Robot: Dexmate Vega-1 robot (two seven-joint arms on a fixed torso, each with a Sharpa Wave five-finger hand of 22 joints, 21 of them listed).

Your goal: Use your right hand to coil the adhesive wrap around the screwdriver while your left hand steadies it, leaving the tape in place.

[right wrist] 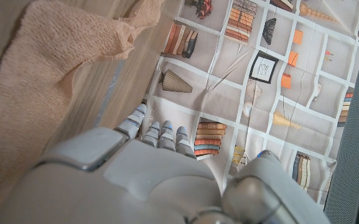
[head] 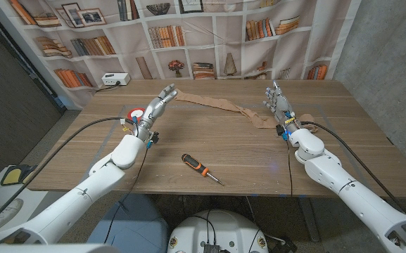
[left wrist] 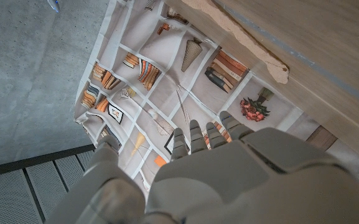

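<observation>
A screwdriver with an orange and black handle lies on the wooden table near the front edge, midway between my arms. A long tan strip of adhesive wrap lies stretched across the far part of the table. My left hand hovers near the strip's left end, fingers apart and holding nothing. Beside the strip's bunched right end is my right hand, fingers up and spread, with nothing in it. Both hands are well away from the screwdriver.
A red and white tape roll sits by my left wrist. A white box stands at the table's far left corner. A curtain printed with bookshelves hangs behind the table.
</observation>
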